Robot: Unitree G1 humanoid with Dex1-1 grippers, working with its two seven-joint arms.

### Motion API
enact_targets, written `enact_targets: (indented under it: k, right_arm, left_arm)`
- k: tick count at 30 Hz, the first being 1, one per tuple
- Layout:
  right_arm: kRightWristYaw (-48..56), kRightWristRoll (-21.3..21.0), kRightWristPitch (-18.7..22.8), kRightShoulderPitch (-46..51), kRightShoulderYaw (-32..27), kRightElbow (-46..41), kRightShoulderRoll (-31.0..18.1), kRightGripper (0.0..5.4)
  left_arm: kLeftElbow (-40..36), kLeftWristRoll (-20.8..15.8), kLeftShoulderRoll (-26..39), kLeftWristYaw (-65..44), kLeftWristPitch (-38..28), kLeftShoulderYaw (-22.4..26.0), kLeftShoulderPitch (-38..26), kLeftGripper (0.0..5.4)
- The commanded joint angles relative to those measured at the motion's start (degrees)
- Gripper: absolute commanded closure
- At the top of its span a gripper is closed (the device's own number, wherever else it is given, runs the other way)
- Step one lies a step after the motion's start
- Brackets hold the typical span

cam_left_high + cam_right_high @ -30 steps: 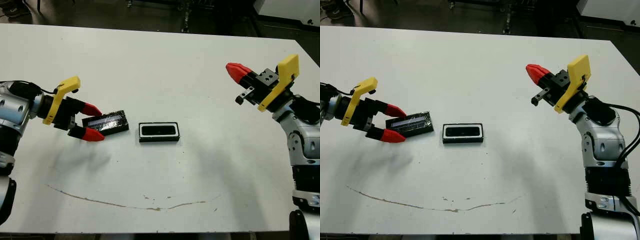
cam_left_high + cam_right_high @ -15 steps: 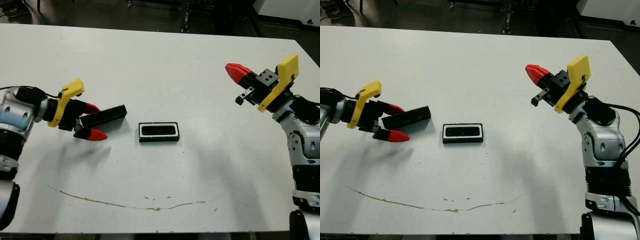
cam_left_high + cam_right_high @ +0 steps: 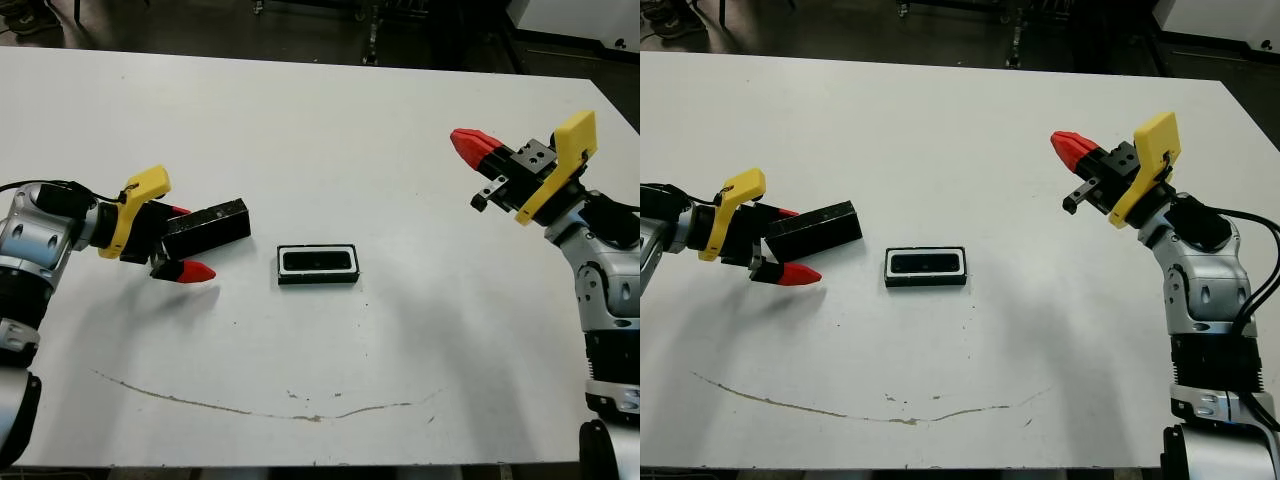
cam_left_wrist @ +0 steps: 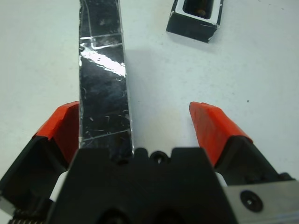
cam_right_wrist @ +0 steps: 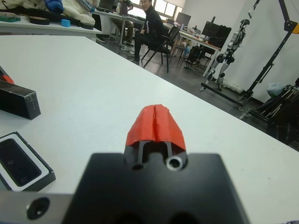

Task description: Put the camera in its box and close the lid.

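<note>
Head view: L claw (image 3: 183, 243) open around lid (image 3: 208, 226) on table at box's (image 3: 318, 264) 9 o'clock; camera (image 3: 318, 262) lies in box; R claw (image 3: 468, 144) pinched tight, empty, at 2 o'clock. L wrist: lid (image 4: 103, 79) rests against one finger (image 4: 63, 126), other finger well apart, jaws wide. R wrist: fingers (image 5: 156, 124) touching, nothing between.

White table (image 3: 330, 130) with a thin brown smear (image 3: 250, 408); seated person (image 5: 152, 21) beyond.

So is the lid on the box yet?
No, the lid is off to the side on the table between the left gripper's open fingers, and the box sits uncovered with the camera inside.
</note>
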Motion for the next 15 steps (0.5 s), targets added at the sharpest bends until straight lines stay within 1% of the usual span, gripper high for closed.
enact_targets:
  k: [1, 5, 8, 10, 13, 15]
  right_arm:
    - [0.27, 0.25, 1.09, 0.64, 0.05, -0.13, -1.03, 5.39]
    - [0.63, 0.24, 0.52, 0.67, 0.04, 0.03, -1.01, 5.39]
    - [0.56, 0.23, 0.40, 0.72, -0.08, 0.26, -0.90, 5.39]
    - [0.80, 0.37, 0.36, 0.70, -0.18, 0.54, -0.86, 5.39]
    - [1.24, 0.14, -0.73, 0.63, -0.18, 1.25, -0.89, 5.39]
    - [1.22, 0.54, 0.06, 0.61, -0.31, 1.27, -0.83, 5.39]
  left_arm:
    - [0.24, 0.61, -0.14, -0.50, 0.92, -0.26, -0.04, 0.00]
    - [-1.37, 1.02, 0.11, 0.59, -2.45, 0.22, 0.78, 0.00]
    - [-4.50, 0.60, 0.86, 1.28, -3.47, 0.96, 1.23, 0.00]
    - [-8.62, -0.68, 1.50, 1.92, -1.95, 2.41, 1.73, 0.00]
    - [-14.34, -3.26, 2.42, 1.73, 2.02, 4.56, 1.88, 0.00]
    - [-18.52, -4.97, 3.28, 1.95, 4.81, 5.83, 2.26, 0.00]
